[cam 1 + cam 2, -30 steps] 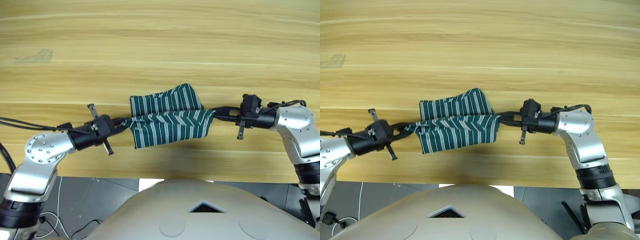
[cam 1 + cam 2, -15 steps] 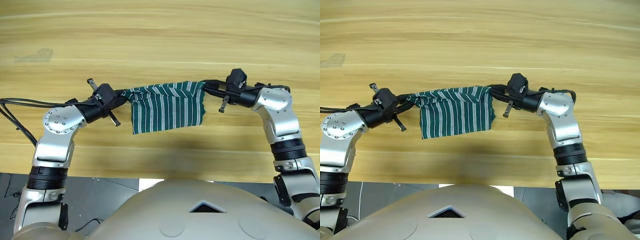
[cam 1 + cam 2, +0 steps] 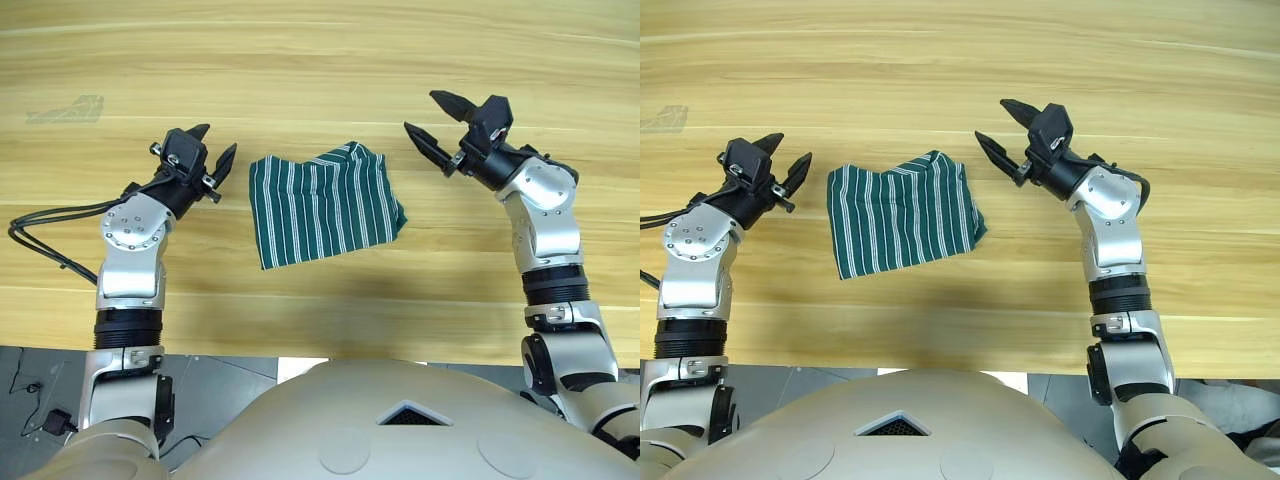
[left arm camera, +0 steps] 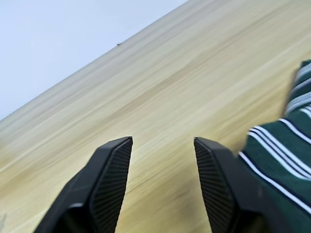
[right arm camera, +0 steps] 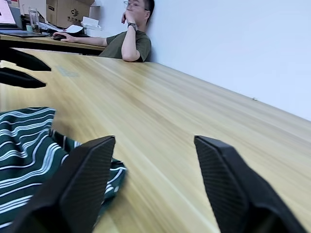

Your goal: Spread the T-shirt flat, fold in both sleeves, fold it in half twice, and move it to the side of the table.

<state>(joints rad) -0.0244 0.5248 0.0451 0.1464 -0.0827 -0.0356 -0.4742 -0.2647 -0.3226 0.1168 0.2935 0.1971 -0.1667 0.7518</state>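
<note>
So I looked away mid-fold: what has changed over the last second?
The left hand and right hand, shut on the T-shirt's near edge, carried it up and away from the robot, folding it over, then let go. Both now stand open either side of it, apart. The T-shirt stayed on the same part of the table.

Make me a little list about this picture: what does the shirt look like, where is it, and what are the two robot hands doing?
shirt: green T-shirt with white stripes, folded into a small bundle
where: lying on the wooden table, between the two grippers
left gripper: open, holding nothing, just beside the shirt's left edge
right gripper: open, holding nothing, off the shirt's right corner
touching the shirt: neither gripper
</note>
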